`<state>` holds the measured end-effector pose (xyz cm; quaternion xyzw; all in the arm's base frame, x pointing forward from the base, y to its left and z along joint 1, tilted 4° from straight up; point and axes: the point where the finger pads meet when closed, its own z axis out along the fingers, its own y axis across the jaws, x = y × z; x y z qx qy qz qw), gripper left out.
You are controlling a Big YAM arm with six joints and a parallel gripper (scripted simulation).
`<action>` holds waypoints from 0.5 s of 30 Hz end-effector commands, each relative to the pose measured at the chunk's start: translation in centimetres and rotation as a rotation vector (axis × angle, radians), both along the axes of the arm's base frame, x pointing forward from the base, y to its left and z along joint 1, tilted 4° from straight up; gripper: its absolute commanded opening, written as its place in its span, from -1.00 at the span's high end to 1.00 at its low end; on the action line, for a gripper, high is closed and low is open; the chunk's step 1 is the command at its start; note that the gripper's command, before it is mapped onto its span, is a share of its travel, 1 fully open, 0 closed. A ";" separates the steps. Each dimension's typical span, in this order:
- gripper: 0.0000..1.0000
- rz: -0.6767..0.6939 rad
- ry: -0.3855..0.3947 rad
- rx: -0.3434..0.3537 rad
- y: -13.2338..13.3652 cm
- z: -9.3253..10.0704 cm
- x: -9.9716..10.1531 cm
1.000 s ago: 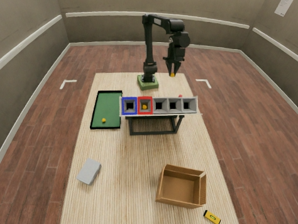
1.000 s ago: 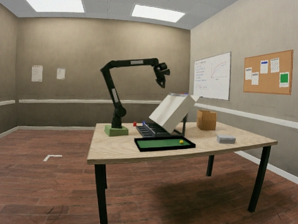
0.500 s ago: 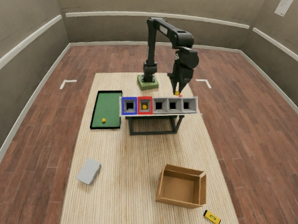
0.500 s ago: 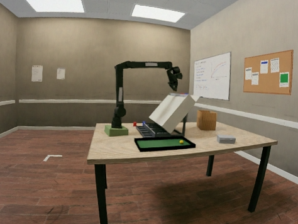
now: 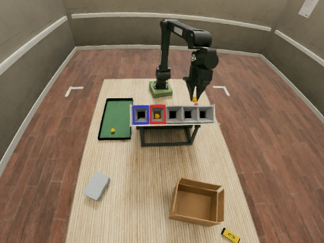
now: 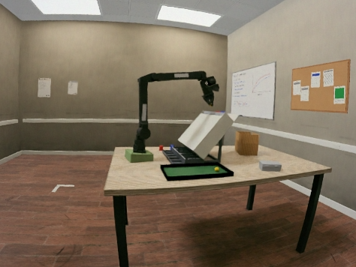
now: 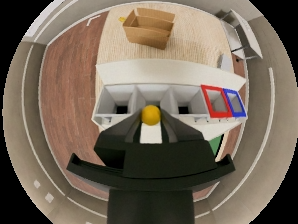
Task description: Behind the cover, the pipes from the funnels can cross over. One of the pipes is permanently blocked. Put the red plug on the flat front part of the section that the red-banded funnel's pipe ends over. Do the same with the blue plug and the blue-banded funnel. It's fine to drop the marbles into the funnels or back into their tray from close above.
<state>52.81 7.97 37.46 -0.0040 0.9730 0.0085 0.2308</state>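
Note:
My gripper (image 5: 195, 97) is shut on a yellow marble (image 5: 194, 99) and hangs just above the back edge of the funnel row, over the two rightmost funnels; the marble also shows at my fingertips in the wrist view (image 7: 150, 115). The row has a blue-banded funnel (image 5: 140, 115) at the left, then a red-banded funnel (image 5: 157, 114) with a yellow marble (image 5: 156, 116) resting in it, then three plain funnels. Another yellow marble (image 5: 113, 130) lies in the green tray (image 5: 115, 119). The red plug (image 6: 161, 148) and blue plug (image 6: 172, 146) stand behind the white cover (image 6: 204, 133), by the dark sectioned tray (image 6: 180, 154).
A cardboard box (image 5: 197, 201) stands at the front right of the table. A grey block (image 5: 96, 186) lies at the front left. A small yellow tool (image 5: 230, 235) lies at the front edge. The arm's green base (image 5: 160, 89) sits behind the funnel stand.

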 end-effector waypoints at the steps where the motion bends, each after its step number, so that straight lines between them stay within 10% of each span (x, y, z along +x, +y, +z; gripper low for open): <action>1: 1.00 0.000 -0.052 0.004 -0.5 2.3 1.6; 15: 1.00 0.003 -0.023 0.002 -0.4 2.1 1.7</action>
